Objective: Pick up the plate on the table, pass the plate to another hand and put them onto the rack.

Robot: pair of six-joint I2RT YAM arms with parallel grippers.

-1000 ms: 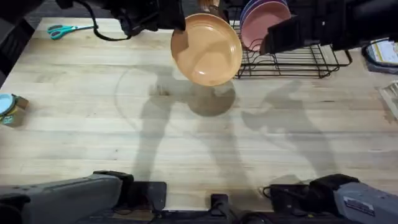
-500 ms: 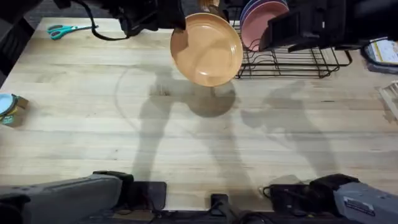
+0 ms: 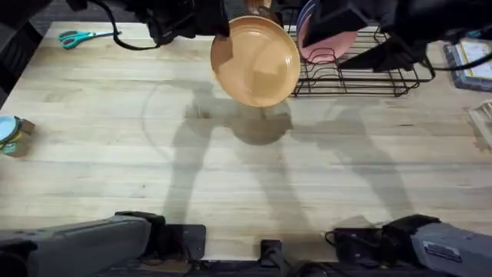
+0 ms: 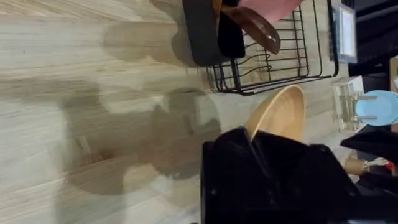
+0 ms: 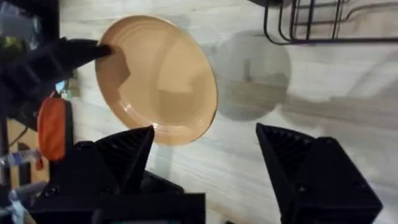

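On the table (image 3: 115, 161) I see the left gripper (image 5: 102, 50) clamping the plate (image 3: 256, 60) aloft at twelve o'clock; my right gripper (image 5: 205, 146) gapes beside the rack (image 3: 361, 77).

orange-tan plate (image 3: 256, 61), black wire rack (image 3: 361, 73)

Plate (image 3: 256, 60) held above the table (image 3: 231, 169) by the left gripper (image 3: 219, 23), just left of the rack (image 3: 361, 73), two plates (image 3: 327, 38) standing in the rack, scissors (image 3: 77, 36) at far left corner, right gripper (image 5: 205, 155) near the plate.
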